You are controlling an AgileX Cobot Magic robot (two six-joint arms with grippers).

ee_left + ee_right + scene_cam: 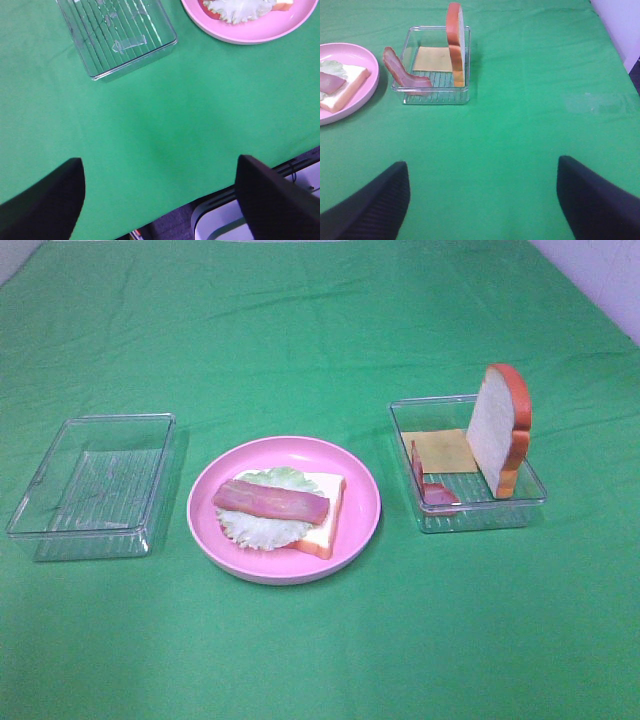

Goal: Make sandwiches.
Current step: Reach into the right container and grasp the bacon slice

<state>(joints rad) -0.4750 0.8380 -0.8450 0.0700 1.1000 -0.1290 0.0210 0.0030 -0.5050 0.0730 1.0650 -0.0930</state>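
Note:
On the pink plate (355, 530) lies a white bread slice (328, 512) with a lettuce leaf (262, 527) and a bacon strip (270, 501) on top. The right clear tray (480, 515) holds an upright bread slice (500, 430), a flat yellow cheese square (442, 450) and a bacon strip (430, 485). These also show in the right wrist view: bread slice (455, 42), cheese (432, 58), bacon (402, 74). My left gripper (160, 200) is open over bare cloth near the table's front edge. My right gripper (482, 200) is open over bare cloth. Neither shows in the high view.
An empty clear tray (95, 485) stands left of the plate and shows in the left wrist view (117, 37). Green cloth (320, 330) covers the table. The table's front edge and a white box (225, 220) below it show in the left wrist view.

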